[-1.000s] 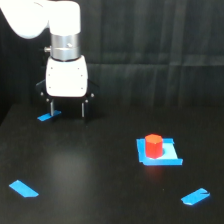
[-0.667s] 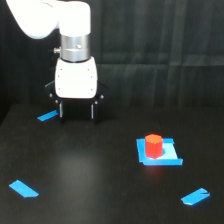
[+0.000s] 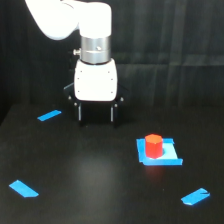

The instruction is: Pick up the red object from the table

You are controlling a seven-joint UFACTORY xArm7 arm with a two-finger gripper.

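The red object (image 3: 153,145) is a small stubby red-orange cylinder standing upright on a flat blue square patch (image 3: 160,152) at the exterior view's right, on the black table (image 3: 90,185). My gripper (image 3: 95,114) hangs below the white arm, to the exterior view's left of the red object and farther back, well apart from it. Its two dark fingers (image 3: 79,112) point down, spread apart, with nothing between them. It is open and empty.
Three blue tape strips lie on the table: one at the back left (image 3: 49,116), one at the front left (image 3: 23,188), one at the front right (image 3: 195,197). A dark backdrop stands behind the table.
The arm and gripper have moved toward the exterior view's right, closer to the red object. The red object and blue patches have not moved.
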